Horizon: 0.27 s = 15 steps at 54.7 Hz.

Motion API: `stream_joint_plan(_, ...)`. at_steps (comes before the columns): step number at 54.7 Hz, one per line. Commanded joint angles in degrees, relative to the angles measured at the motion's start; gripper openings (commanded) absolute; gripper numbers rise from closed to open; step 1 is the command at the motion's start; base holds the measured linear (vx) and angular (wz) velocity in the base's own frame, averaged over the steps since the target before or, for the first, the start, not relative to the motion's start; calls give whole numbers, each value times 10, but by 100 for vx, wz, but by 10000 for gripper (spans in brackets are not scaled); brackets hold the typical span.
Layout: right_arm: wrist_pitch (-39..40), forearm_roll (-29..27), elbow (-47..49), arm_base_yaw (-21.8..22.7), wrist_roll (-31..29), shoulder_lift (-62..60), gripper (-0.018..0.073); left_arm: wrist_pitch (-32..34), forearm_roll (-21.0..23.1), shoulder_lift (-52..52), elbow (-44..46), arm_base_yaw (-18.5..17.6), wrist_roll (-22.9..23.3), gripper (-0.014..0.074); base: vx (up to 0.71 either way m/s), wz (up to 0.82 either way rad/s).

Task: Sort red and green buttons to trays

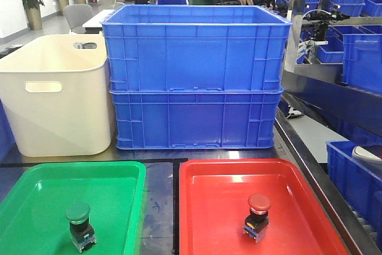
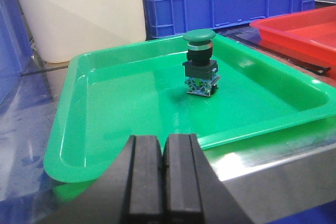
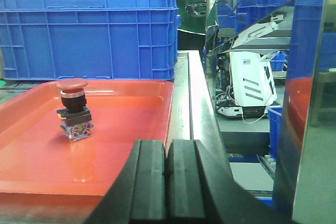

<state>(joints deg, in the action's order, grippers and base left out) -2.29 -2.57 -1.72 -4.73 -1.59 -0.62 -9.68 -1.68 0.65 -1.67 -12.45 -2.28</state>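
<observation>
Left gripper [image 2: 164, 150] with both fingers pressed together, nothing between them, hanging just before the near rim of the green tray [image 2: 79, 145]. Right gripper [image 3: 168, 156] in the same state, fingers together and empty, at the near edge of the red tray [image 3: 31, 177]. Two buttons, one per tray: green button [image 2: 199, 61] upright on the floor of the green tray, long axis vertical, cap pointing up; red button [image 3: 73, 109] upright in the red tray, on the left side in the right wrist view, cap up too. Two trays side by side with a narrow gap. Behind them two blue crates [image 1: 196, 76] stacked, and one cream tub [image 1: 57, 94] just left of the stack.
</observation>
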Motion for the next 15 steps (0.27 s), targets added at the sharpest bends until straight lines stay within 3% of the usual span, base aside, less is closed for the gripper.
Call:
stream_joint_plan(1,43,5,-4,2,0,-3,-8,43,1,2,16,-2,5,-6,0,0)
stream_joint_plan(15,43,5,-4,2,-1,-3,-8,43,1,2,16,-2,5,-6,0,0)
